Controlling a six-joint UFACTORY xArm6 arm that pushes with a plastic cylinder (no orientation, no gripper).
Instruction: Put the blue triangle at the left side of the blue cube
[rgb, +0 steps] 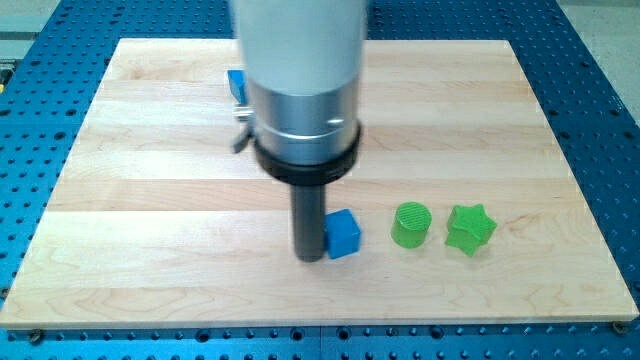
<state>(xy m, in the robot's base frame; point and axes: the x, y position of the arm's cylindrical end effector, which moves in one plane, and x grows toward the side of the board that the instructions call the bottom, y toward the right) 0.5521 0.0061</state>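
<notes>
Blue triangle: can't confirm it. A blue block (236, 84) peeks out behind the arm (300, 90) near the view's top, shape hidden. Blue cube (343, 234) sits low centre, my tip (309, 256) touching its left face. Task looks not done, the two blues well apart. Count: two blue, one green cylinder (411, 224), one green star (469, 229) on the desk (150, 200). No jaws, just a rod.

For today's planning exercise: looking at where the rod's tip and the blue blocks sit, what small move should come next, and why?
Probably lift off and travel to the view's top. My tip rests against the left face of a blue block, likely the cube. Another blue block, mostly hidden behind the arm, sits far above; if that is the triangle, it must be pushed down to the cube's left.
</notes>
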